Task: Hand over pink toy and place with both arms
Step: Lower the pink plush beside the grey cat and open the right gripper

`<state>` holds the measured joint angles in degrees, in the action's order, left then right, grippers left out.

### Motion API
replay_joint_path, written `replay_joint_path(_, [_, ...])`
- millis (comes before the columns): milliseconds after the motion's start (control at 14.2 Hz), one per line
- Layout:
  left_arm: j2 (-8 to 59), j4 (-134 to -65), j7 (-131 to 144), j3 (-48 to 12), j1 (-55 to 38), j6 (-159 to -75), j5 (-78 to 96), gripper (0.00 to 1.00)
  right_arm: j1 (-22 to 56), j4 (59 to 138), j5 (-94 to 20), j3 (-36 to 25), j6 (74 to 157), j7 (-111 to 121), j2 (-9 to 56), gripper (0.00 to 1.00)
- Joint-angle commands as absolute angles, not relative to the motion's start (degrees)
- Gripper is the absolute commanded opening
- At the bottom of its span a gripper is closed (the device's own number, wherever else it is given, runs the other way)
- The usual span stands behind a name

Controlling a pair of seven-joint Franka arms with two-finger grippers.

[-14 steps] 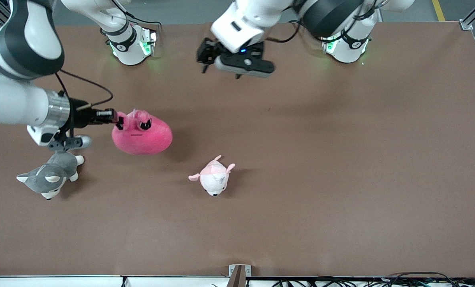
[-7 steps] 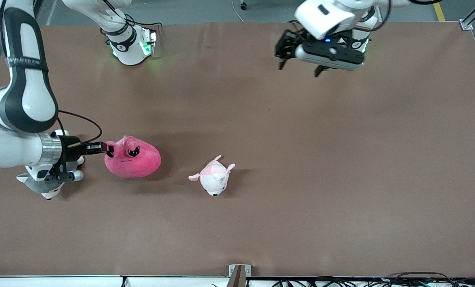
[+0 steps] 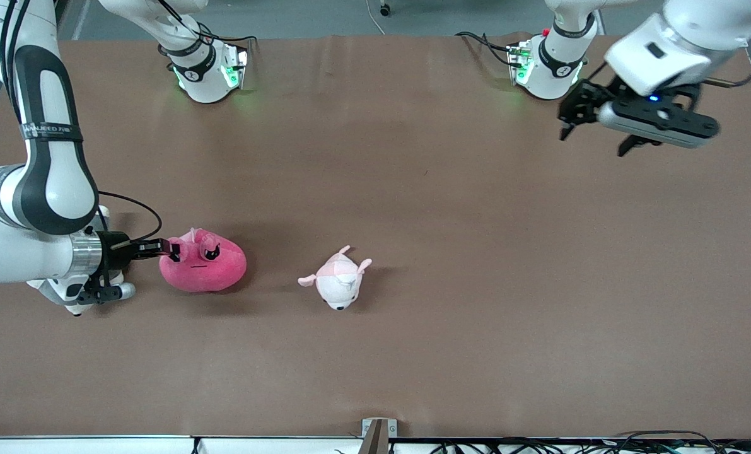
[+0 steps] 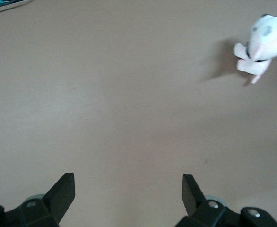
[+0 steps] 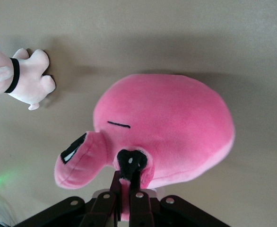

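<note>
The pink toy [image 3: 203, 270] is a round hot-pink plush low at the table, toward the right arm's end; whether it rests on the surface I cannot tell. My right gripper [image 3: 172, 250] is shut on a small flap by its head. In the right wrist view the toy [image 5: 169, 125] fills the middle, and the right gripper [image 5: 129, 178] pinches pink plush between closed fingers. My left gripper [image 3: 594, 140] is open and empty, up in the air near the left arm's base. In the left wrist view the left gripper [image 4: 127, 183] hangs over bare table.
A small pale pink-and-white plush [image 3: 338, 281] lies on the table beside the pink toy, toward the left arm's end; it shows in both wrist views [image 4: 261, 46] [image 5: 20, 79]. A grey-and-white husky plush [image 3: 74, 308] is mostly hidden under the right wrist.
The right gripper carried the pink toy down and nearer to the front camera. The left arm swung away from the table's middle to its own end, gripper open.
</note>
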<state>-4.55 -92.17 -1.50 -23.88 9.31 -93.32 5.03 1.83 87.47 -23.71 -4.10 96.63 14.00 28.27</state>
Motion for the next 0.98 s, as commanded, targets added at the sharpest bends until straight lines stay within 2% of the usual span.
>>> replay_joint_path(0, [-4.92, -92.73, -6.83, -24.35, 14.92, -93.86, 3.78, 1.0, 1.23, 85.78, -24.87, -3.34, 96.42, 14.33, 29.44, 0.01])
replay_joint_path(140, [-3.96, -92.9, -10.71, -24.43, 19.58, -94.57, 2.99, 1.0, 1.14, 85.78, -25.14, -3.34, 96.33, 14.5, 29.62, 0.01])
replay_joint_path(492, [-0.7, -92.81, -11.07, -24.35, 23.11, -95.54, -0.26, 1.0, 1.14, 85.08, -25.93, -3.34, 97.03, 14.5, 31.81, 0.02])
replay_joint_path(562, [-0.62, -92.81, -11.07, -24.43, 24.25, -95.97, -0.09, 1.0, 1.23, 85.08, -25.84, -3.34, 97.21, 14.5, 31.99, 0.16])
replay_joint_path(632, [-0.09, -92.81, -11.16, -24.43, 24.43, -96.67, 0.17, 1.0, 1.67, 84.99, -25.67, -3.43, 97.64, 13.63, 32.17, 0.65])
replay_joint_path(702, [0.0, -92.81, -11.16, -24.43, 24.52, -96.77, -0.09, 1.0, 1.41, 84.12, -25.49, -3.43, 97.65, 13.45, 32.08, 0.99])
replay_joint_path(913, [0.17, -92.03, -10.55, -24.52, 24.43, -96.77, -0.44, 1.0, 1.14, 79.37, -24.7, -4.47, 95.55, 13.18, 30.24, 1.0])
